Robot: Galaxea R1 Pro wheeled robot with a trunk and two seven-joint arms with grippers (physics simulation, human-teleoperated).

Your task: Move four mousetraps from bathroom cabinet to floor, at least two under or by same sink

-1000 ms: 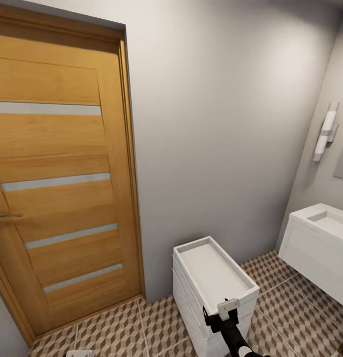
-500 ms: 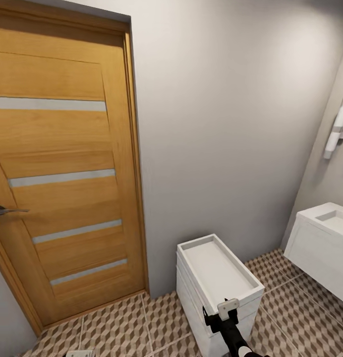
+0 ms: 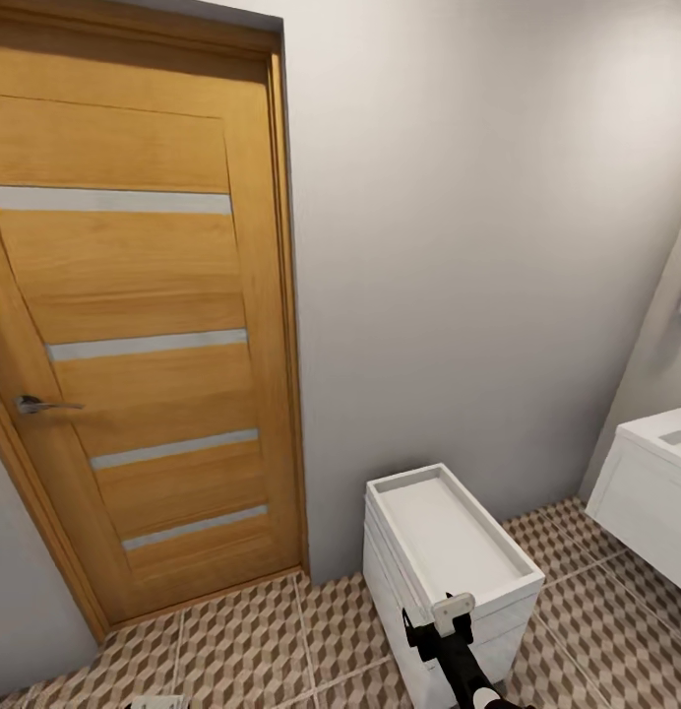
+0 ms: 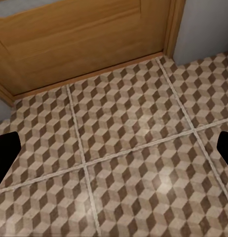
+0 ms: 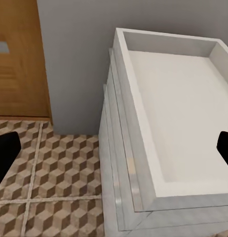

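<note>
**Robot in transit, mousetraps not yet in hand**

The head view takes in an orange-brown wooden door with pale horizontal strips [image 3: 144,345], a plain grey wall [image 3: 478,246], and a white drawer unit with a shallow tray-like top [image 3: 449,542] standing against that wall. At the view's right edge is the corner of the white rectangular sink on its wall-hung vanity [image 3: 655,473].

The right end effector [image 3: 451,615] hangs just in front of the drawer unit; in its wrist view the two dark fingertips sit at opposite edges, so it is spread open and empty. The left end effector [image 4: 114,148] is likewise spread open, pointing down at the cube-patterned brown and beige bathroom floor [image 4: 124,163] near the door's foot.

Both appear carried low and empty, probably for travel while the base turns.
</note>
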